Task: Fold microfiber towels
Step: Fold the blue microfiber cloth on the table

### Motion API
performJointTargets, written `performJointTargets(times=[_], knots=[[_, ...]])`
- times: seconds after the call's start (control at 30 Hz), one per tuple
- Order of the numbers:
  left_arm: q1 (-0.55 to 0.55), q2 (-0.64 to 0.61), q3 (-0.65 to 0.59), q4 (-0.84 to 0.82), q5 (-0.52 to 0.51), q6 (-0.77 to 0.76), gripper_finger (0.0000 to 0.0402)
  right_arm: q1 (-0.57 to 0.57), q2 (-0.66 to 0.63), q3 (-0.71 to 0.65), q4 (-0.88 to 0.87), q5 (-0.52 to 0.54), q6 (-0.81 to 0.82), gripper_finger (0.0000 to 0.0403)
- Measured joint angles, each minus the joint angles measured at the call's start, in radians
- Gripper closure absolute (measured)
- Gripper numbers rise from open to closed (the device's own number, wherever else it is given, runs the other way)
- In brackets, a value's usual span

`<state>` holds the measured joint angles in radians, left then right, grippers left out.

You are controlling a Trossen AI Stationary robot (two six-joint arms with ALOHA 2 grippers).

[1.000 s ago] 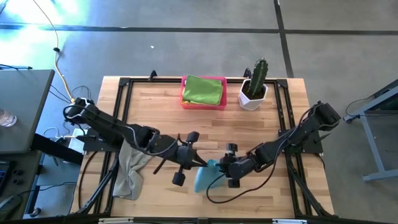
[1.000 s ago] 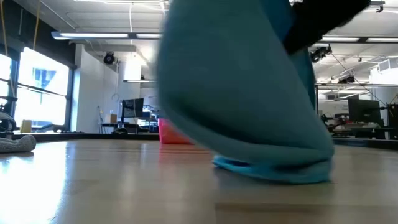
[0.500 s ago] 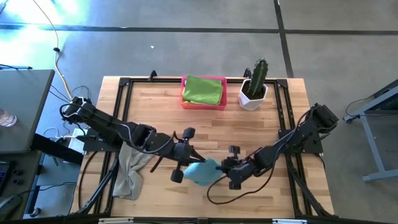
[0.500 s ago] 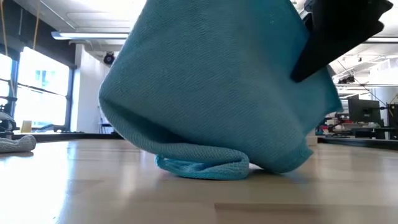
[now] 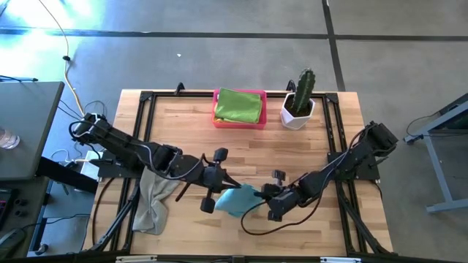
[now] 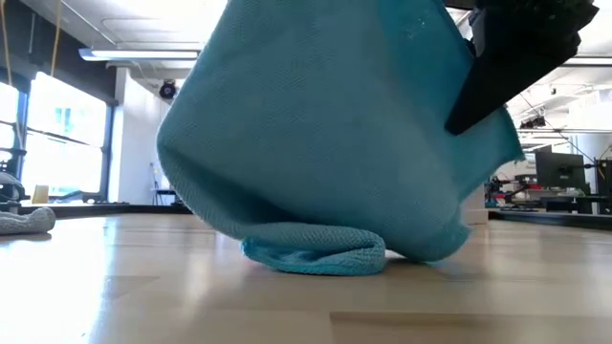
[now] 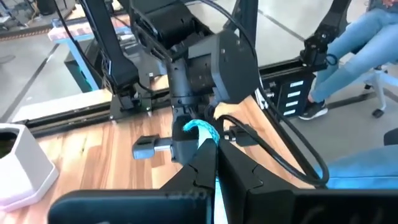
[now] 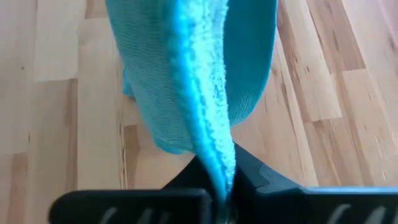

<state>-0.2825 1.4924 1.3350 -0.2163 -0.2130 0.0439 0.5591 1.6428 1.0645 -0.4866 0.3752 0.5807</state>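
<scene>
Now the blue towel (image 5: 235, 200) hangs stretched between both arms near the table's 6 o'clock edge, long axis 9-to-3. Left gripper (image 5: 223, 183) pinches its 9 o'clock corner, right gripper (image 5: 257, 193) clenched on the 3 o'clock corner; lower fold rests on the table (image 5: 183, 124).

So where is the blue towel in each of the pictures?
High view: the blue towel is near the table's front edge, between the two claws.
Low view: it fills most of the picture, with its bottom fold on the table.
Left wrist view: a thin blue edge just past the fingers.
Right wrist view: it hangs in the middle, pinched at the claw.
Shared landmark: the wooden table.
</scene>
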Motion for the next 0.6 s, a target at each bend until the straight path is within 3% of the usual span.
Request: performJointTargets(times=[0.43, 0.6], knots=[[-0.003, 0.051, -0.001, -0.266, 0.0, -0.218, 0.0401, 0.009, -0.047, 0.0, -0.065, 0.0, 0.19, 0.0402], [-0.003, 0.131, -0.023, -0.25, -0.062, -0.238, 0.0401, 0.025, -0.074, 0.084, -0.218, -0.018, 0.255, 0.0402]])
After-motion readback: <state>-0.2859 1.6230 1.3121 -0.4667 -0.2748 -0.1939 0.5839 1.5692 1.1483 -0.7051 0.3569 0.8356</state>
